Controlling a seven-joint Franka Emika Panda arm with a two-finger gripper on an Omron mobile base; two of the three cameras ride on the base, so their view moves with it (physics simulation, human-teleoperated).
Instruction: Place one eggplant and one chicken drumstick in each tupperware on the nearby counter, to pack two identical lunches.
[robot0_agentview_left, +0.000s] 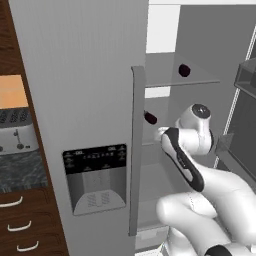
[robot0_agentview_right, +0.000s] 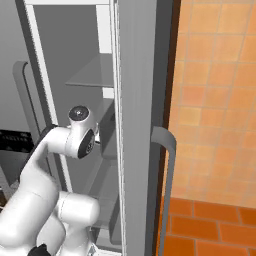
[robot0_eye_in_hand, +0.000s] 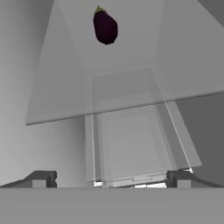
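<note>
Two dark purple eggplants lie inside the open fridge: one eggplant (robot0_agentview_left: 184, 70) on the upper glass shelf, another eggplant (robot0_agentview_left: 150, 118) on the shelf below, partly behind the door's edge. In the hand view an eggplant (robot0_eye_in_hand: 105, 27) rests on a glass shelf (robot0_eye_in_hand: 127, 94), well ahead of my gripper (robot0_eye_in_hand: 111, 179). The gripper is open, its two fingertips (robot0_eye_in_hand: 43, 178) wide apart with nothing between them. My arm (robot0_agentview_left: 182, 155) reaches into the fridge at middle-shelf height. The chicken drumstick and the tupperware are out of view. A strip of the dark speckled counter (robot0_agentview_left: 20, 170) shows at far left.
The left fridge door (robot0_agentview_left: 95, 100), with dispenser panel (robot0_agentview_left: 95, 180) and long handle (robot0_agentview_left: 136, 150), stands close to the arm's left. The right door (robot0_agentview_right: 140, 125) with its handle (robot0_agentview_right: 167, 165) hems the other side. A silver toaster (robot0_agentview_left: 15, 132) sits on the counter above brown drawers (robot0_agentview_left: 20, 225).
</note>
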